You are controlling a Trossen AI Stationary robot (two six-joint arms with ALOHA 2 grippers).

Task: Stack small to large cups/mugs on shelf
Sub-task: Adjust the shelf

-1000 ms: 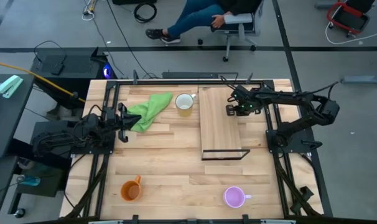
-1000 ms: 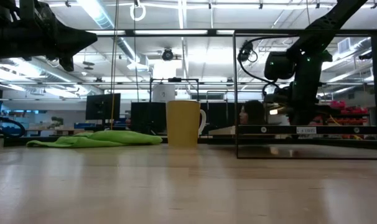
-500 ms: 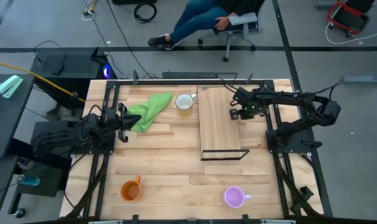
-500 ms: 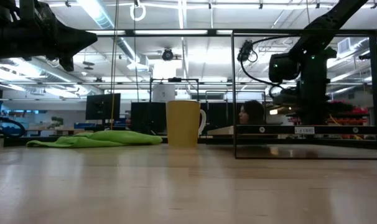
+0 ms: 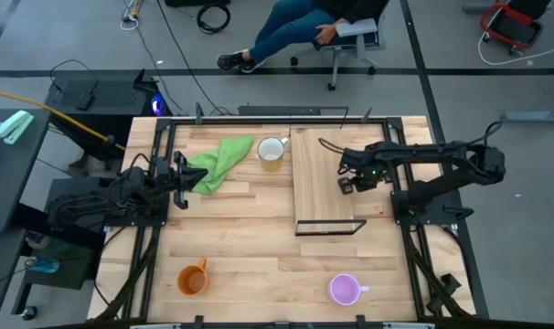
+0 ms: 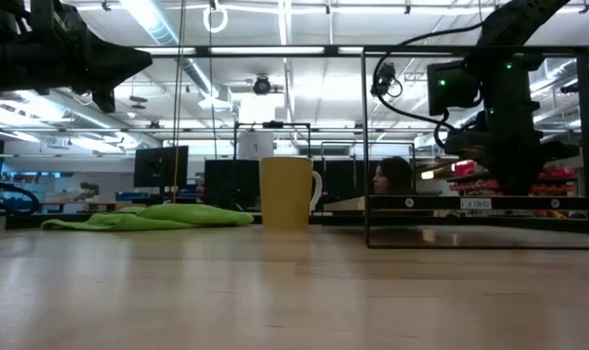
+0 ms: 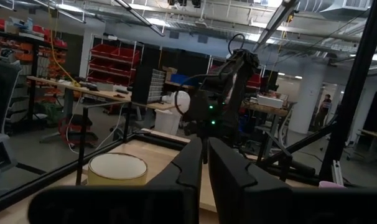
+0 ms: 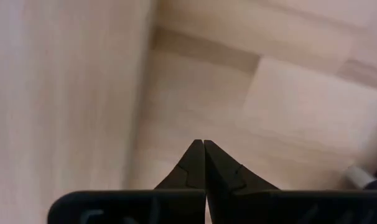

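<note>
The shelf lies flat on the table at right centre, its black frame at the near end. The yellow mug stands upright left of the shelf's far end. It also shows in the low view. The orange mug and the purple mug stand upright near the front edge. My right gripper is shut and points down beside the shelf's right long edge. My left gripper is shut and empty at the table's left, next to the green cloth. My right gripper's shut fingers point down at the tabletop right beside the shelf's right long edge. I cannot tell whether they touch the shelf or the table.
The green cloth lies crumpled at the far left, between my left gripper and the yellow mug. A black frame rail runs round the table. A person sits on a chair beyond the far edge.
My right gripper has moved toward the table's near edge along the shelf's right long edge, staying shut. The shelf has slid a little toward the table's left.
</note>
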